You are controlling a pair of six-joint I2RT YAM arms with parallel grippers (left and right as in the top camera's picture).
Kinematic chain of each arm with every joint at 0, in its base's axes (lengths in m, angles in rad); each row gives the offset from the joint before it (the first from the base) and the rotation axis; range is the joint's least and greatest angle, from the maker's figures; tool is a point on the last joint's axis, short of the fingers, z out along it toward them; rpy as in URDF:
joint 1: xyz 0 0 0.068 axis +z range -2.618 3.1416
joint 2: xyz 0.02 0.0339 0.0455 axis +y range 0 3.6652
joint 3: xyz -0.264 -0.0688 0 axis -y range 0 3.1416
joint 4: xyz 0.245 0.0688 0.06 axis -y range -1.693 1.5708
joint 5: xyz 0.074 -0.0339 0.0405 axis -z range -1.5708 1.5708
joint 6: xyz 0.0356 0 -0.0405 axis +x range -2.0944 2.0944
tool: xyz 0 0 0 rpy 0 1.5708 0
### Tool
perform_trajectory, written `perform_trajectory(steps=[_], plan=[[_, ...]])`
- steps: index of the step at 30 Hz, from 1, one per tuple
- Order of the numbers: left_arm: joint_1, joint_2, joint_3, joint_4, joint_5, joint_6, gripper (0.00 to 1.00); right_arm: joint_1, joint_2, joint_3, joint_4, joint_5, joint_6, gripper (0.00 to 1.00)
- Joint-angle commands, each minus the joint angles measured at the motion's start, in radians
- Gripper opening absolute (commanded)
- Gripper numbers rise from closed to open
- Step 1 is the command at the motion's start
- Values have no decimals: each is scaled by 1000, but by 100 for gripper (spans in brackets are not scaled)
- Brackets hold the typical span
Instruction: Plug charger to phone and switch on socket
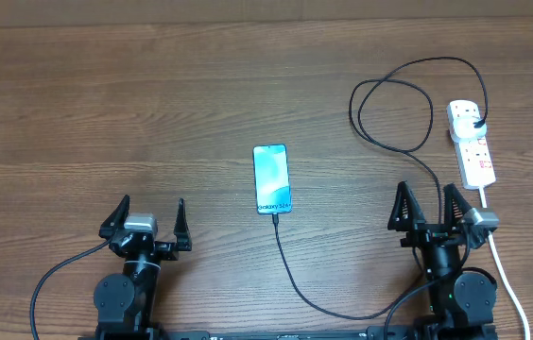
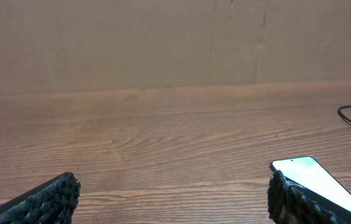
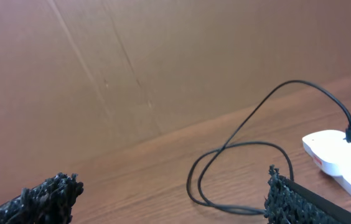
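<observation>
The phone (image 1: 272, 178) lies flat at the table's middle, its light-blue screen lit; its corner shows in the left wrist view (image 2: 315, 180). The thin black charger cable (image 1: 295, 274) runs from the phone's near end, loops at the back right (image 1: 394, 113), and its black plug (image 1: 476, 123) sits in the white socket strip (image 1: 472, 144). The cable loop (image 3: 238, 168) and the strip (image 3: 343, 155) show in the right wrist view. My left gripper (image 1: 146, 219) is open and empty, left of the phone. My right gripper (image 1: 429, 203) is open and empty, near the strip.
The strip's thick white cord (image 1: 505, 269) runs toward the table's front edge beside my right arm. A brown cardboard wall (image 2: 163, 43) stands behind the wooden table (image 1: 106, 113).
</observation>
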Motion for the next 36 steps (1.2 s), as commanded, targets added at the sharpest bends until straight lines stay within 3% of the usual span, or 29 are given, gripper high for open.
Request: perform_trajectory(steps=[1, 28, 36], plan=[[-2, -10, -4, -3, -10, 11, 100, -1, -1, -20, -43, 6, 3, 100], [-2, -10, -4, -3, -10, 11, 100, -28, -1, -20, -50, 6, -3, 100], [-2, -10, -4, -3, -10, 11, 100, -104, -4, -20, -58, -108, -233, 100]])
